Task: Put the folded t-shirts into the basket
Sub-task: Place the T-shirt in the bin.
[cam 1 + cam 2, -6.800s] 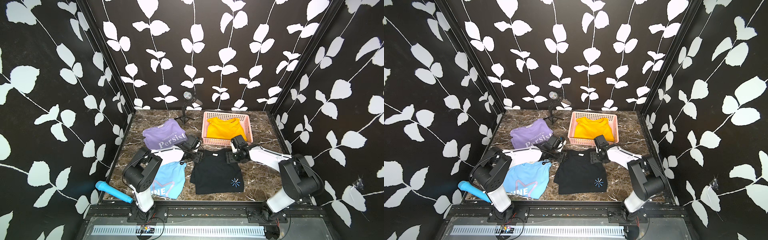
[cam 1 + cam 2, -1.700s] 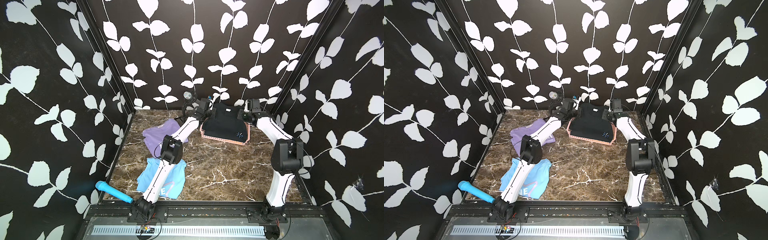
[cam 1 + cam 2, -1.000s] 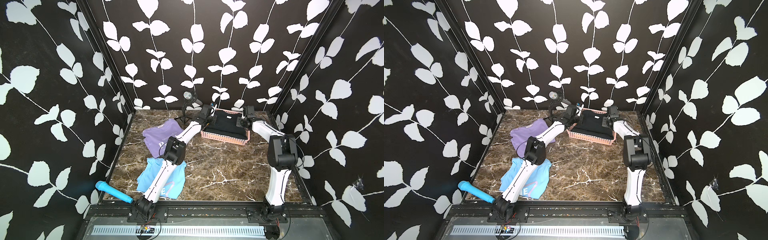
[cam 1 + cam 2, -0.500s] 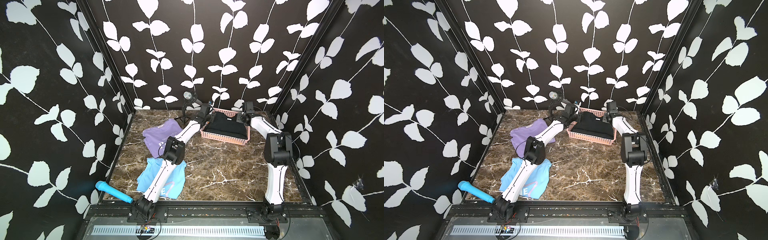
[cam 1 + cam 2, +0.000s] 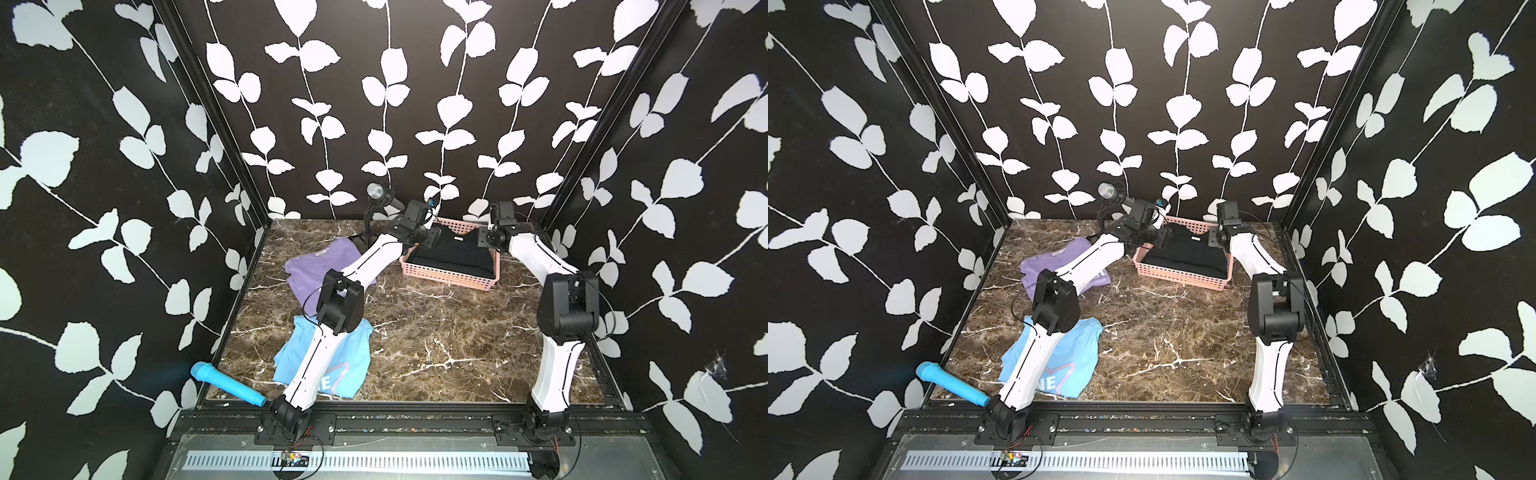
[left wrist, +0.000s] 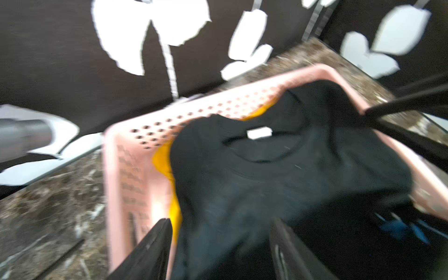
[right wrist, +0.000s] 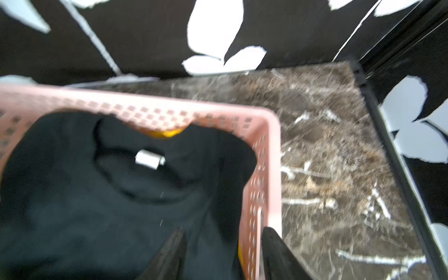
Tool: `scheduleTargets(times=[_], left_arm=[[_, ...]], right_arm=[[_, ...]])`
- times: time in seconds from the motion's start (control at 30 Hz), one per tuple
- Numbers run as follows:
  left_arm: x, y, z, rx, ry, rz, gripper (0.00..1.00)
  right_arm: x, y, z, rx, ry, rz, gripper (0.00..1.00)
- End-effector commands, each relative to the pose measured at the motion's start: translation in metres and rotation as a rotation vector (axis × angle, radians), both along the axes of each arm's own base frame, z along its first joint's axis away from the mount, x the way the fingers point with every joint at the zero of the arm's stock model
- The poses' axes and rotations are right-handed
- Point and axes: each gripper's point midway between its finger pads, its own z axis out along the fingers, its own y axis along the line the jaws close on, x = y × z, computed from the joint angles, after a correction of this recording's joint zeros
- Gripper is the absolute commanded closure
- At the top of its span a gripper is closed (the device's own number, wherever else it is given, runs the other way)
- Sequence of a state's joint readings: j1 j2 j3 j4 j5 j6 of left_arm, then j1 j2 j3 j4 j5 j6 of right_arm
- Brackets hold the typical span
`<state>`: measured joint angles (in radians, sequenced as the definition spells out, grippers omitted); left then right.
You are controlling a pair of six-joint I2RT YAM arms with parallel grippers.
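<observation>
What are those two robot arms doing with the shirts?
They're packing folded t-shirts into the pink basket. The black t-shirt lies in it on top of the yellow t-shirt. The left gripper and right gripper are both open at its ends. The purple t-shirt and light blue t-shirt lie on the table.

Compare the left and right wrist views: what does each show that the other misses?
Left wrist only: a blue starburst print and a blurred grey cylinder. Right wrist only: the wide brown marble tabletop stretch up to the black side rail. Both: the folded black cloth t-shirt with white neck label in the pale pink perforated plastic basket, the yellow cloth t-shirt peeking beneath.
</observation>
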<state>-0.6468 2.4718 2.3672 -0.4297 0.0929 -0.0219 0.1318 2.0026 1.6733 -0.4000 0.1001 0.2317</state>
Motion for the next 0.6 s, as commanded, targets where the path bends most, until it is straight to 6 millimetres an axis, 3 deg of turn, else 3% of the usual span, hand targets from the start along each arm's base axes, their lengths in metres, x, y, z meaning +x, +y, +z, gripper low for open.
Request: scheduleTargets(times=[0.0,0.23,0.43,0.57], left_arm=[[-0.027,0.005,-0.01,0.059,0.085,-0.062,0.35],[-0.038,0.011,-0.052,0.148,0.199,-0.078,0.35],[-0.044,0.024,-0.076,0.202,0.283,-0.073,0.35],[-0.052,0.039,-0.09,0.241,0.356,-0.056,0.35]], right_arm=[[-0.031,0.023,-0.005,0.065,0.076,0.106,0.52],[-0.076,0.048,-0.042,0.187,0.264,0.197,0.6],[-0.089,0.047,-0.072,0.17,0.376,0.217,0.66],[-0.093,0.033,-0.093,0.075,0.449,0.203,0.67]])
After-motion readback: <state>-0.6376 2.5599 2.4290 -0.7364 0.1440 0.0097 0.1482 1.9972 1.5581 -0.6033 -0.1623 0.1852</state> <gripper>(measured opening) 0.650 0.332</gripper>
